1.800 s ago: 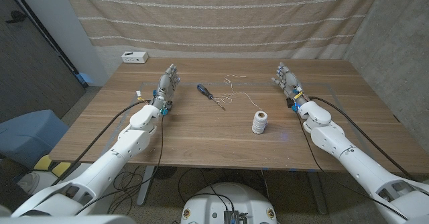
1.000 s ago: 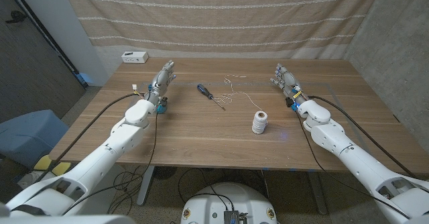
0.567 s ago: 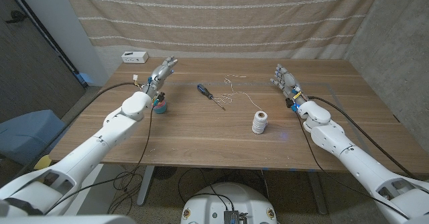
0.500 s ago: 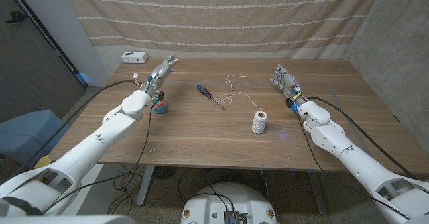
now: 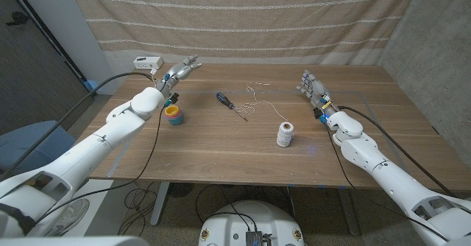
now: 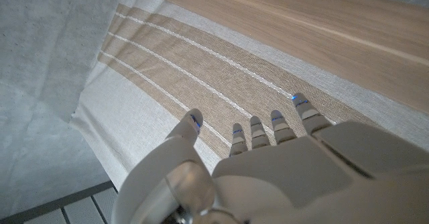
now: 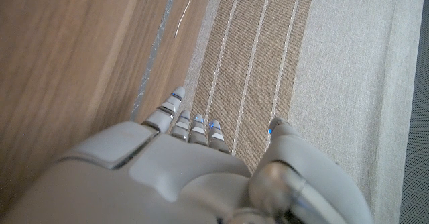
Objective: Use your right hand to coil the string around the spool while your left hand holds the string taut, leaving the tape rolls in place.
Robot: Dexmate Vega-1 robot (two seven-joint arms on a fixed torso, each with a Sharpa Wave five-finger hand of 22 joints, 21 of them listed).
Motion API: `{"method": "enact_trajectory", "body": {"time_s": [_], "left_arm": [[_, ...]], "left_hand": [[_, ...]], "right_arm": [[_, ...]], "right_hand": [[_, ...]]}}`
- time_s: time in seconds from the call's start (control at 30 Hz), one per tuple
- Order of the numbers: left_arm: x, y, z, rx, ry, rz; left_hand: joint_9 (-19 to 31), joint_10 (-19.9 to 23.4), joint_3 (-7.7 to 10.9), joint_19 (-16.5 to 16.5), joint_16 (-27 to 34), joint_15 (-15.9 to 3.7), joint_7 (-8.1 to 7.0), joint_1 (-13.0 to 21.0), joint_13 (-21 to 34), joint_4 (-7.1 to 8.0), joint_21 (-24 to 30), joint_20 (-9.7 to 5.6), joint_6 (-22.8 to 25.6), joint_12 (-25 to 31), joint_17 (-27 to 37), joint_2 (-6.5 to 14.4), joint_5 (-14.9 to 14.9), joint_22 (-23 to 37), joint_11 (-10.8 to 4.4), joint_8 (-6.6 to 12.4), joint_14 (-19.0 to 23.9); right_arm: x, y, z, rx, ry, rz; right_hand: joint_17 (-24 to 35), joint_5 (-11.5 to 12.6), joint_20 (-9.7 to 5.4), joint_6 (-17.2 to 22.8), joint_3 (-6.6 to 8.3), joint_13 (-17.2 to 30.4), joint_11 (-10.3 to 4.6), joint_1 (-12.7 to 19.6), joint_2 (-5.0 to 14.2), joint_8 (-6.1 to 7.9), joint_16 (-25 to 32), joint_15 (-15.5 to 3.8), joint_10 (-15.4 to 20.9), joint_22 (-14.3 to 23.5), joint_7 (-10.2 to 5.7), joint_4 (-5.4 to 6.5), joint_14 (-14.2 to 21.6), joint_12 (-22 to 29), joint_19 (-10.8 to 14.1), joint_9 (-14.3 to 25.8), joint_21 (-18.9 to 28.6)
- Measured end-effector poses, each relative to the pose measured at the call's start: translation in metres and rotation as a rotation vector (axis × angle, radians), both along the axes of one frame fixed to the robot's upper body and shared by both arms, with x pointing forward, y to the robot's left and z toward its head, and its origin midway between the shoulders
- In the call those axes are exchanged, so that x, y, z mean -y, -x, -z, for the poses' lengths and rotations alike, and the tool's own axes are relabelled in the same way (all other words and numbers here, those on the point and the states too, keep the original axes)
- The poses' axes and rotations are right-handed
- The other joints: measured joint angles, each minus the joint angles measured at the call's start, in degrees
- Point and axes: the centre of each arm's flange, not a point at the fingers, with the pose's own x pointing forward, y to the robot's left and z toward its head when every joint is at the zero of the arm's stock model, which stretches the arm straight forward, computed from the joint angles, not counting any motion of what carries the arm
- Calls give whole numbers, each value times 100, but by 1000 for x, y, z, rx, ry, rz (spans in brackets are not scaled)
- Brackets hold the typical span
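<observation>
Mid-bench, right of centre, the spool (image 5: 285,135) is seen upright, its string (image 5: 259,99) trailing loose toward the far side beside a screwdriver (image 5: 231,106). Tape rolls (image 5: 173,115) are stacked at the left. Left hand (image 5: 179,70) and right hand (image 5: 312,85) are both empty, fingers apart. String is judged light, limp and tangle-prone; its free far end should be pinched, spool steadied.

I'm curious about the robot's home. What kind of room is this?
Probably a lab or workshop, not a home. The robot works at a plain wooden table, a striped cloth backdrop hangs behind it, and a screwdriver and string spool lie out.
</observation>
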Motion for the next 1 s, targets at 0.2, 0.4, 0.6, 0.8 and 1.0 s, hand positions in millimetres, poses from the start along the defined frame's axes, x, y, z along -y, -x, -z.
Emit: {"method": "enact_trajectory", "body": {"time_s": [0.2, 0.4, 0.6, 0.8, 1.0], "left_arm": [[5, 1, -10, -1, -98, -24], [17, 6, -38, 23, -221, -42], [26, 6, -49, 16, -321, -68], [37, 8, -61, 14, -410, -88], [45, 7, -68, -6, -502, -114]], "left_hand": [[0, 0, 7, 0, -38, -22, -9, 69, 0, -57, 0, 0, 29, 0, 0, -9, 0, 0, 0, 0, 22], [0, 28, -1, 0, -38, -41, -28, 74, 0, -93, 0, 0, 90, 0, 0, -3, 0, 0, -28, 0, 41], [-1, 47, 18, 23, -37, -41, -18, 139, -1, -155, 0, -23, 141, 0, 0, -32, 0, -1, -47, 0, 41], [-1, 47, 19, 41, -37, -72, -41, 189, -1, -200, 0, -41, 164, -24, 0, -23, 0, -1, -47, 0, 71], [-1, 78, 21, 41, -37, -72, -29, 216, -1, -247, 0, -41, 213, -24, 0, -49, 0, -1, -78, 0, 72]], "right_arm": [[0, 0, 0, 3, -1, -1], [0, 1, -1, 14, -1, -1], [0, 1, -2, 21, -2, -1], [-1, 1, -2, 25, -3, 0], [0, 2, -1, 25, -6, 3]], "right_hand": [[29, 0, 0, 21, 0, 0, 0, 0, 0, 0, 0, 0, 0, 0, -21, 0, 0, 0, 0, 0, 0], [29, 0, 0, 20, 0, -1, 32, 0, 0, 0, 0, 0, 31, 0, -21, 0, 0, 0, 0, 0, 0], [29, 0, 0, 20, 0, -1, 32, 0, 0, 0, 0, 0, 31, -1, -21, 0, -1, 0, 0, -1, 0], [29, 0, 21, 20, 0, -1, 31, 0, 0, 0, 0, -1, 31, -1, -21, 1, -1, 0, 21, -1, 0], [28, -39, 21, 20, 23, -1, 31, 0, 0, 0, 0, 31, 31, -1, -21, -23, 32, 0, 21, -1, 0]]}}
